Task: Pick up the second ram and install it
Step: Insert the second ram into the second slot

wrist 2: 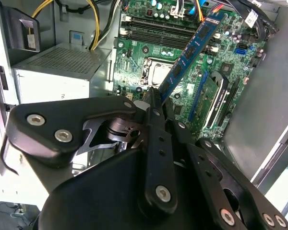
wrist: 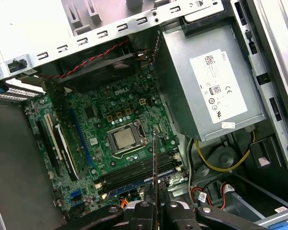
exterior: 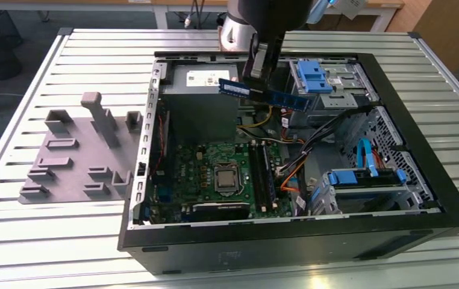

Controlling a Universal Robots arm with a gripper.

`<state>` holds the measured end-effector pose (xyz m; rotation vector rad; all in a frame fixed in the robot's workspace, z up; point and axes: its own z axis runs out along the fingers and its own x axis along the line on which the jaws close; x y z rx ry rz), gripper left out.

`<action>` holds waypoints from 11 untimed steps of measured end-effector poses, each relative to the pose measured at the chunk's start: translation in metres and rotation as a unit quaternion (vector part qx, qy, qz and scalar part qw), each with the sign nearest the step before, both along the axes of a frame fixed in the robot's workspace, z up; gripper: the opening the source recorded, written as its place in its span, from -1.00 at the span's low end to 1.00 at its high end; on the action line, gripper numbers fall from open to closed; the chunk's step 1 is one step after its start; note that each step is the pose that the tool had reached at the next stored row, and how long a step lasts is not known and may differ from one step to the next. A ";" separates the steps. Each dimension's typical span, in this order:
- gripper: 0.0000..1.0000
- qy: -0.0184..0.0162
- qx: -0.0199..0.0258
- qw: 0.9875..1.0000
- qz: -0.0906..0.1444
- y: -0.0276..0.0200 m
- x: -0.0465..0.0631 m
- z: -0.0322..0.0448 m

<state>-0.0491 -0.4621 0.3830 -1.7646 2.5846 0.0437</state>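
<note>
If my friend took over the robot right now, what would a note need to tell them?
End effector: shut on the second ram.
Second ram: in the air and tilted, above the open computer case, not touching the motherboard.
Done: the ram is picked up and held over the case, away from the grey fixture.
Left: the ram is not yet in a memory slot, so the install is not done.

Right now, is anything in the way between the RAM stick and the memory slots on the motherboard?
Nothing visible. The gripper holds the second ram above the open case, and the memory slots below lie uncovered; the cable bundle runs beside them, not across.
</note>
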 end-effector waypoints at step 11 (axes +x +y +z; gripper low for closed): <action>-0.72 0.000 0.000 1.000 -0.014 0.0000 0.000 0.0000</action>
